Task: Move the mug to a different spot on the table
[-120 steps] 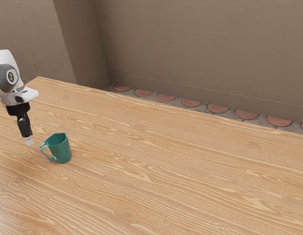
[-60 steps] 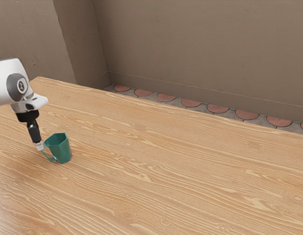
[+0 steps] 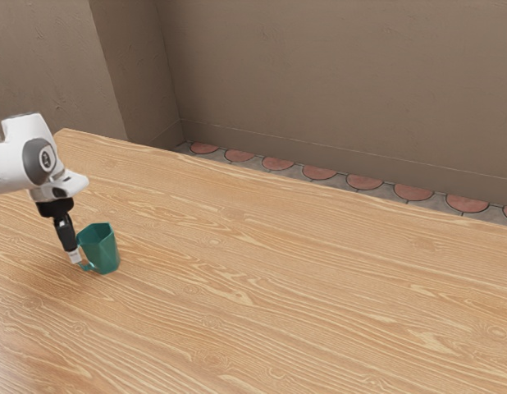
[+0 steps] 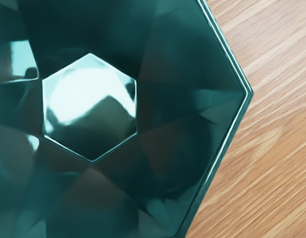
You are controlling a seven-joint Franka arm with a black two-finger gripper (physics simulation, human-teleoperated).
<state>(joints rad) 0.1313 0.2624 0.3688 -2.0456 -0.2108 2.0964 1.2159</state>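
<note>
Gripper [image 3: 75, 257] hangs low, seemingly at the handle side of the green mug [image 3: 100, 246], which stands upright on the wooden table [image 3: 303, 271]; whether it is parted or clamped cannot be told. At the wrist, the mug's hexagonal floor [image 4: 89, 108] lies right beneath the hand, with table grain beside its rim.

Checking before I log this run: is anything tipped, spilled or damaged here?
Nothing stands out. The green mug stands upright and whole on the table, empty inside, with the gripper low at its handle side.
</note>
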